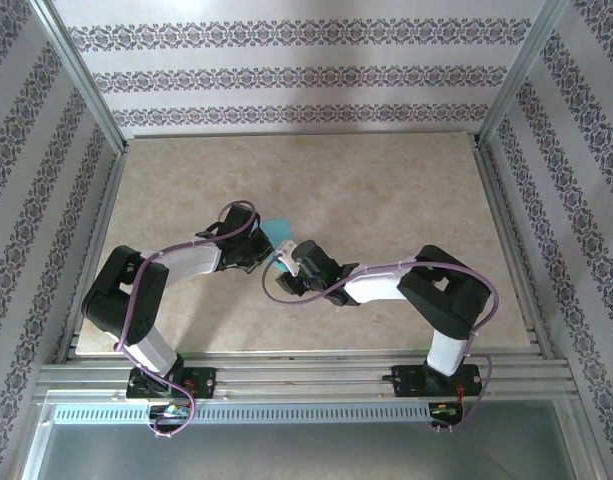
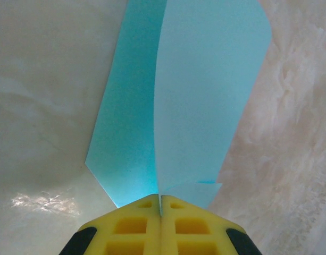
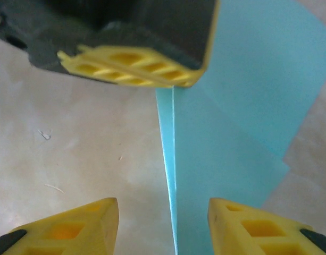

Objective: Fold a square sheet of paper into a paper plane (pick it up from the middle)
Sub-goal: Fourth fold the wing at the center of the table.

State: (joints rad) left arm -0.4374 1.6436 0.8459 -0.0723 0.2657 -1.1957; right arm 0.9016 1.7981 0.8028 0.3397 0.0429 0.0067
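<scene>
Beige marbled worktop (image 1: 386, 180), fenced by patterned walls (image 1: 286, 75) and a metal frame. Bolted at its near edge, left arm (image 1: 136, 300) and right arm (image 1: 441, 295), both bent inward and meeting near the worktop's middle.

Between them, turquoise paper (image 1: 279, 231), folded along a centre crease into two long panels. From the left wrist, a darker panel on the left and a paler one on the right, with a small turned-over corner close to the grip.

Left end effector (image 2: 160, 202) clenched on the paper's near end, yellow fingers (image 2: 131, 226) pressed together with the crease caught in the seam.

Right end effector (image 3: 163, 218) released, yellow fingers (image 3: 93, 223) spread wide, just beside the left one. From the right wrist, the paper's thin folded edge standing in the gap between them. Impossible to tell whether the panel touches the right-hand finger.

In the top view, a paper corner poking out beyond both end effectors, toward the far wall
</scene>
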